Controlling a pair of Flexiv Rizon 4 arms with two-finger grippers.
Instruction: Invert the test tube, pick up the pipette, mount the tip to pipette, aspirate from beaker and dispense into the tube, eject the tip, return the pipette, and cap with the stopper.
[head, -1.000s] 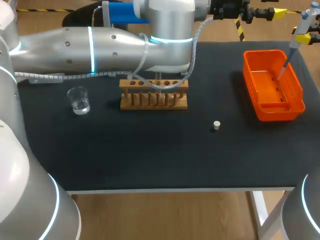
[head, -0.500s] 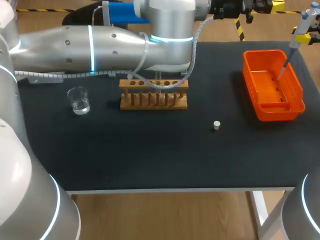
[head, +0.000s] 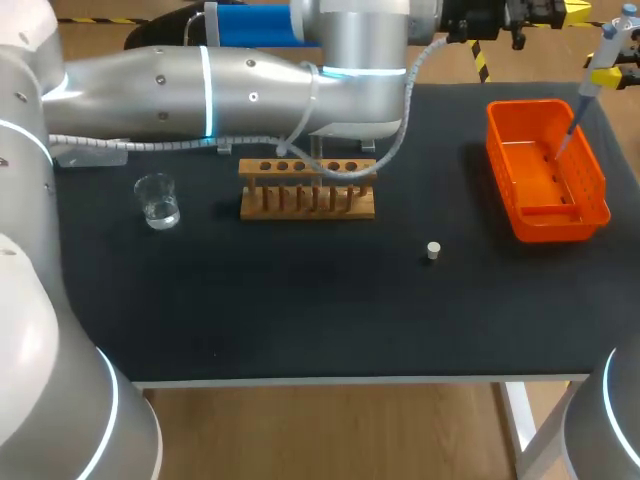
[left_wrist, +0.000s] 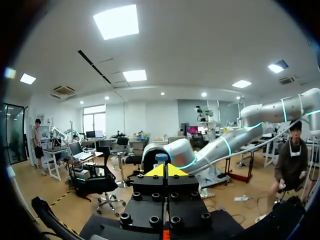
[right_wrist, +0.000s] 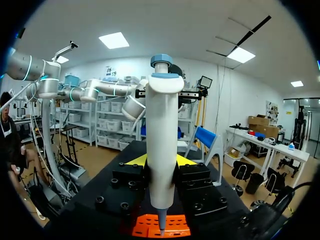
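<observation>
Right gripper (right_wrist: 161, 162) clamped on pipette (right_wrist: 161, 125), upright, tip over orange tray (head: 598, 215) at table's right. Left gripper (left_wrist: 165, 170) fingers together, nothing betw., near far edge. On black tabletop (head: 300, 310): wooden tube rack (head: 307, 203), glass beaker (head: 158, 200) w/ clear liquid left of it, white stopper (head: 433, 251) lying betw. rack & tray.

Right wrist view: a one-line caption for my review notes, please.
Right gripper shut on the upright pipette, whose lower end hangs over the orange bin.
</observation>
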